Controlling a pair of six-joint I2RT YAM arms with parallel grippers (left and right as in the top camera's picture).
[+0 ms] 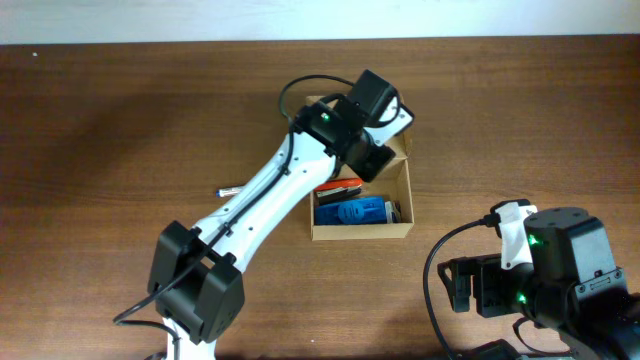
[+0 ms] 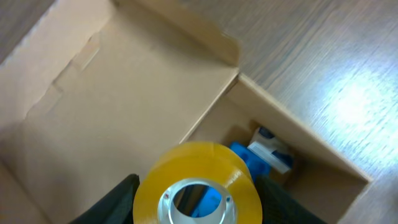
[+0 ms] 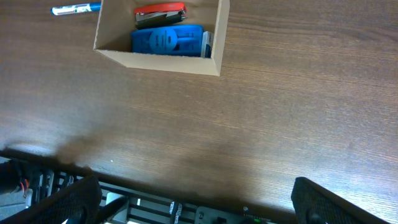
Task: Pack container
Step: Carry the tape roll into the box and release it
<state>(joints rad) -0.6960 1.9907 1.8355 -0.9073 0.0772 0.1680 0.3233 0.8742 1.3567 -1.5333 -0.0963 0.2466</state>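
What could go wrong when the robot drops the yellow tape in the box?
The yellow tape, held in the left gripper, hangs near the fold between the box and its open flap, so it might land on the flap instead. A blue item and red stapler already fill much of the box, so the tape may sit high and stop the flap closing.

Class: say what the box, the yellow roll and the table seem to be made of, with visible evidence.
The box looks like matte tan cardboard, creased at its flap folds. The yellow roll is glossy, probably plastic tape, on a pale shiny core of unclear material. The table shows brown wood grain with a light sheen; solid wood or laminate, cannot tell.
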